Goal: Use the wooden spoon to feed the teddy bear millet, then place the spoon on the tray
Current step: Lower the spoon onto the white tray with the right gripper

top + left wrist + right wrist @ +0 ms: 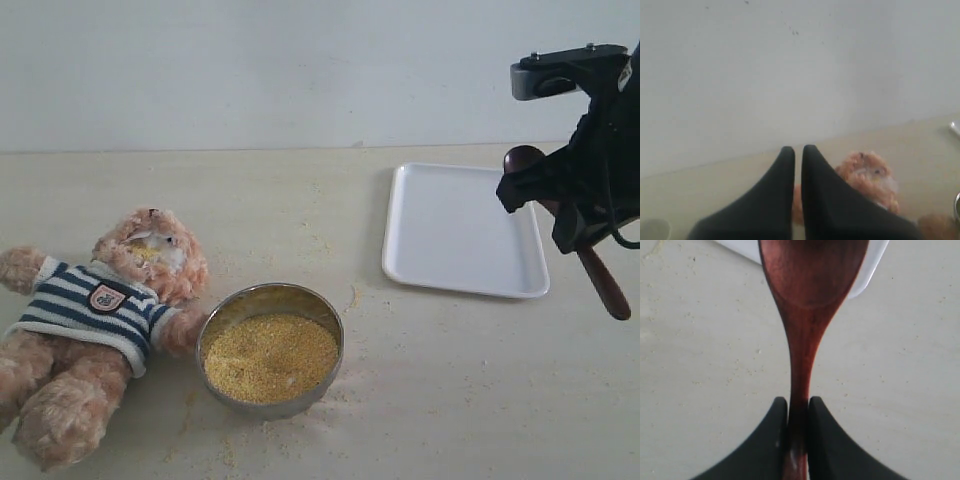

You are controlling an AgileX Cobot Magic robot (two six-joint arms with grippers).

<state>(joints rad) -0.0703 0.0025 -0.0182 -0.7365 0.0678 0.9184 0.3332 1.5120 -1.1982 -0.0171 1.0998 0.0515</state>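
Note:
The teddy bear [110,310] lies on its back at the left, with yellow grains on its muzzle. Beside it stands a steel bowl [325,318] heaped with millet [270,355]. The white tray [460,230] lies at the back right. My right gripper [560,205] hangs above the tray's right edge, shut on the handle of the wooden spoon [600,280]. In the right wrist view the gripper [798,402] clamps the spoon [810,290], whose bowl looks empty over a corner of the tray [872,270]. My left gripper [798,150] is shut on nothing, with the bear's head [867,172] just beyond it.
Loose millet crumbs [352,298] are scattered on the beige tabletop around the bowl and toward the tray. A plain white wall [250,70] runs along the table's far edge. The left arm does not show in the exterior view.

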